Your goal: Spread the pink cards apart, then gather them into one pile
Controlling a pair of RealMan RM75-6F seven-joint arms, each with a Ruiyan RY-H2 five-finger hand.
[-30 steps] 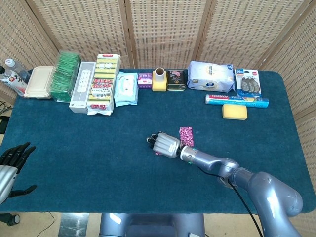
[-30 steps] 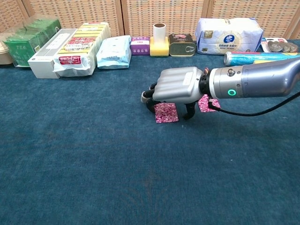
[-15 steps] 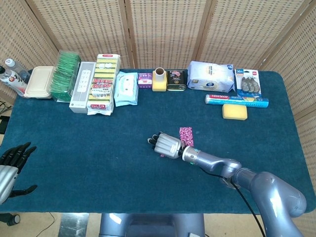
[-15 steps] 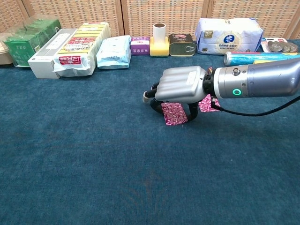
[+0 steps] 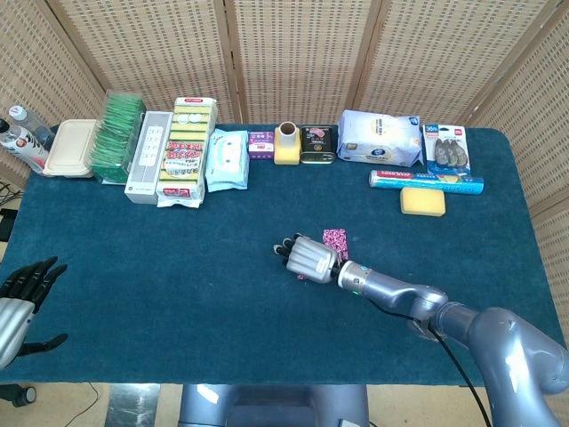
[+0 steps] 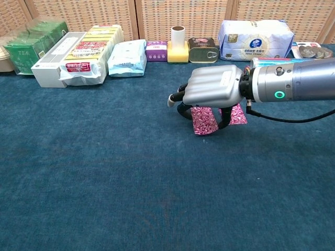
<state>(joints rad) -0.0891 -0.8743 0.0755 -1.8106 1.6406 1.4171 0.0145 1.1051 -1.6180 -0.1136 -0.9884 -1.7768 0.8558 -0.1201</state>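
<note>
My right hand (image 6: 214, 90) hovers low over the middle of the blue table (image 6: 104, 183), fingers curled down. It grips one pink patterned card (image 6: 203, 121) between fingers and thumb; the card stands tilted under the palm. I cannot tell whether its lower edge touches the cloth. A second pink card (image 6: 238, 114) lies flat just to the right, partly behind the wrist. In the head view the right hand (image 5: 308, 256) covers the held card, and the second card (image 5: 335, 238) shows beside it. My left hand (image 5: 21, 292) rests off the table's left front corner, fingers apart, holding nothing.
Along the far edge stand green tea boxes (image 6: 29, 46), a white box (image 6: 56, 60), yellow sponge packs (image 6: 91, 49), a wipes pack (image 6: 127, 56), a yellow holder (image 6: 178, 48), a tin (image 6: 203, 50) and a tissue pack (image 6: 256, 32). A blue roll (image 5: 427, 180) and yellow sponge (image 5: 422, 201) lie at the right.
My right hand has moved right with the pink card in its grip, bringing it close beside the second card. The left hand has not moved.
</note>
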